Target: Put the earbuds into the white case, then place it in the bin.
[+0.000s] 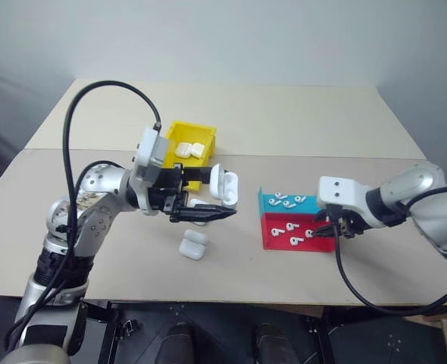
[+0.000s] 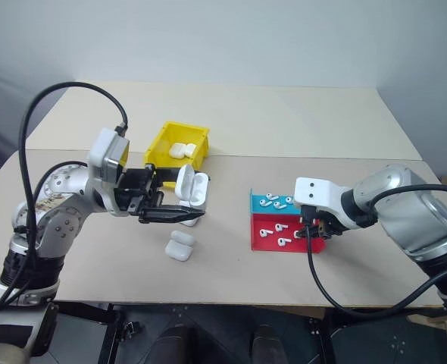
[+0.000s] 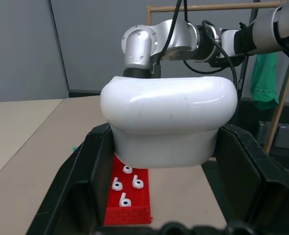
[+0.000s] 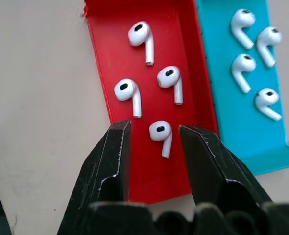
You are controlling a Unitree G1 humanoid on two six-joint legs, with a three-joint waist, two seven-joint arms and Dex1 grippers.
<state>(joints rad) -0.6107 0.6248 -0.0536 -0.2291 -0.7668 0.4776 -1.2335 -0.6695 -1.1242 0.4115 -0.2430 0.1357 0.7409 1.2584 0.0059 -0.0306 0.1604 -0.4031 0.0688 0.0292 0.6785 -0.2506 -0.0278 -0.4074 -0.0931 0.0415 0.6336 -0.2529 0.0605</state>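
The right claw, partly open and empty, straddles one earbud in the red tray, while the left claw grips an open white case.

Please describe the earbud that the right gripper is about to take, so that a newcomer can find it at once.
Find the flat tray on the table, half red, half teal. Four earbuds lie in its red half. The earbud meant lies between the open fingers of the right gripper, nearer to them than the other three.

Beige table w/ seam, grey wall behind.
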